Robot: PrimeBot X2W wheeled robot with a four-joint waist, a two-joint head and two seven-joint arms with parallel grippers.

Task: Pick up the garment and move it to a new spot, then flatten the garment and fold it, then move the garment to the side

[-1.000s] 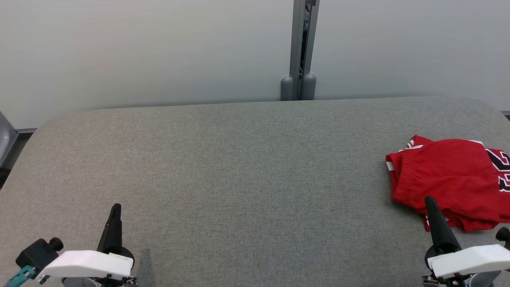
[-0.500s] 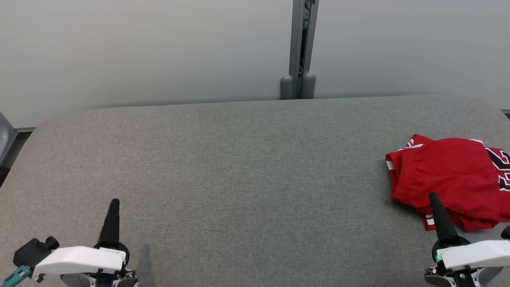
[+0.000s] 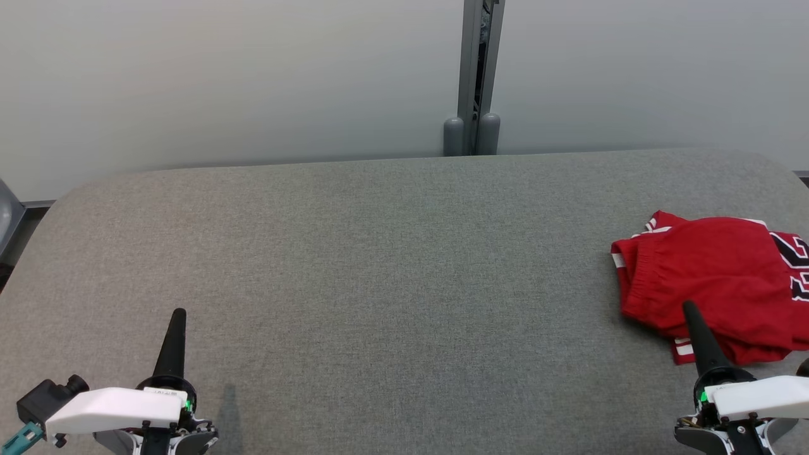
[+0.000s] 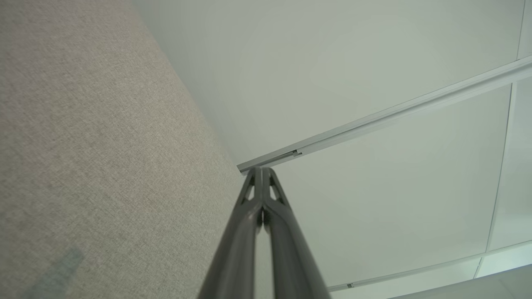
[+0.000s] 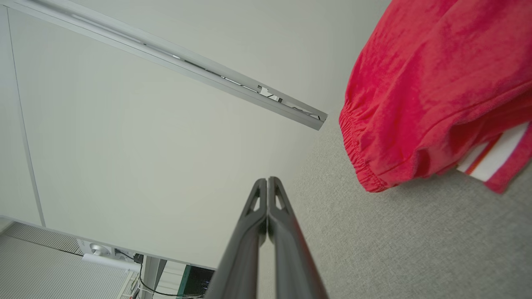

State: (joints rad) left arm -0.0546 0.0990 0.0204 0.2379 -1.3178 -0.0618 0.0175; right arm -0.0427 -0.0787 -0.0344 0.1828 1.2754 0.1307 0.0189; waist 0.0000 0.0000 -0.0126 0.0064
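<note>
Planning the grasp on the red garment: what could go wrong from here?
The right end effector is shut near the garment; unless it opens first, it may shove the cloth.
The garment lies bunched in layers, so a pinch may catch one layer.
It runs past the head view's right edge; unseen cloth may hang off the table.

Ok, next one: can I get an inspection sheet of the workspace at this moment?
Surface: grey fabric-covered table, rounded far corners.
Job's things: red garment, bunched at the table's right side, partly cut off by the head view's edge; not held.
Clutter: nothing seen.
Grippers: left gripper shut, over bare table; right gripper shut, beside the garment's near edge, apart from it.
Cables: thin dark cable by equipment beyond the table.
Surroundings: pale wall panels, grey post behind the table.
</note>
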